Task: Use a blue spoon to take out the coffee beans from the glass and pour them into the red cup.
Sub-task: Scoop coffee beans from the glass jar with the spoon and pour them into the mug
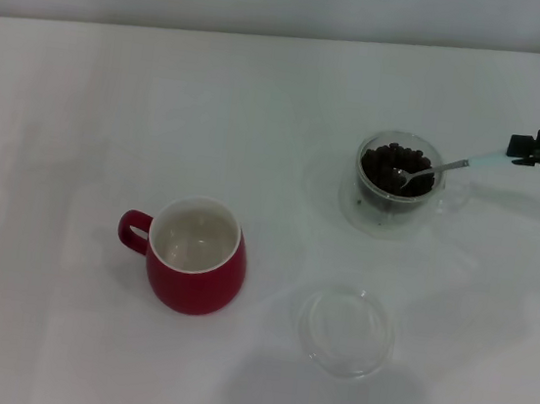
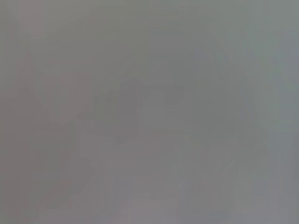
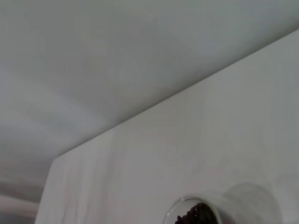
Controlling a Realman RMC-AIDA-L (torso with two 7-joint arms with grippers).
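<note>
The glass (image 1: 397, 178) stands at the right of the white table, filled with dark coffee beans (image 1: 393, 166). My right gripper (image 1: 528, 150) reaches in from the right edge and is shut on the pale handle of the blue spoon (image 1: 452, 166). The spoon's metal bowl rests on the beans inside the glass. The red cup (image 1: 194, 255) stands left of centre, upright, white inside with no beans showing, its handle to the left. The right wrist view shows mostly the table and wall, with the glass rim (image 3: 174, 210) and some beans (image 3: 196, 215) at the bottom edge. The left gripper is out of view; its wrist view is a blank grey.
A shallow clear glass dish (image 1: 345, 330) lies on the table in front of the glass, to the right of the red cup. The table's far edge (image 1: 290, 42) meets a pale wall.
</note>
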